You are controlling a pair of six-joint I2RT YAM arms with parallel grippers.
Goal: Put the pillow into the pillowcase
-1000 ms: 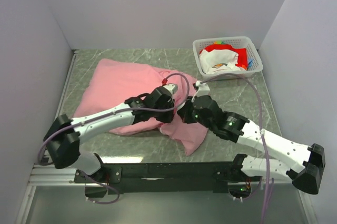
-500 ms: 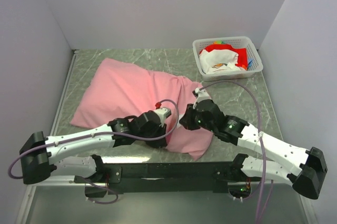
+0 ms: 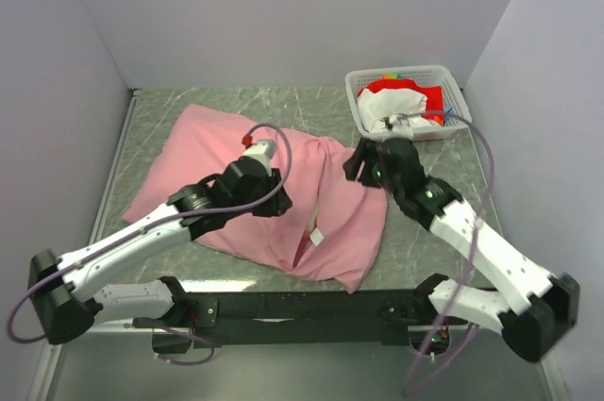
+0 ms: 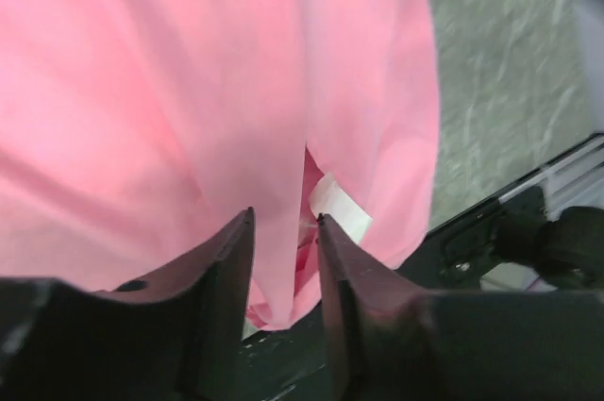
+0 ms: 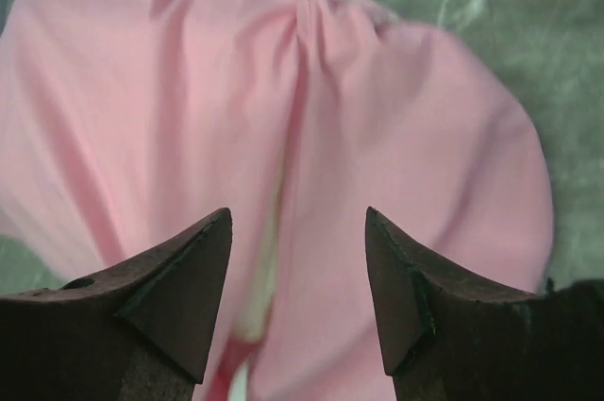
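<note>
The pink pillowcase (image 3: 217, 165) lies across the table, plump on its left and flatter at its near right end. A slit (image 3: 307, 236) in that end shows a small patch of white. The pillow is otherwise hidden; a cream sliver (image 5: 260, 292) shows along the slit. My left gripper (image 3: 276, 198) hovers over the middle of the pillowcase, jaws a little apart, with only fabric below them (image 4: 284, 217). My right gripper (image 3: 355, 170) hangs above the pillowcase's far right edge, jaws wide apart and empty (image 5: 297, 212).
A white basket (image 3: 448, 90) with red and white cloth (image 3: 401, 104) stands at the back right, close behind the right arm. The black mounting rail (image 3: 283, 307) runs along the near edge. Walls close in the left, back and right sides.
Both grippers have let go of the pillowcase's near end and opened. The left one moved back and left over the middle. The right one moved toward the basket. The fabric end now lies spread out.
</note>
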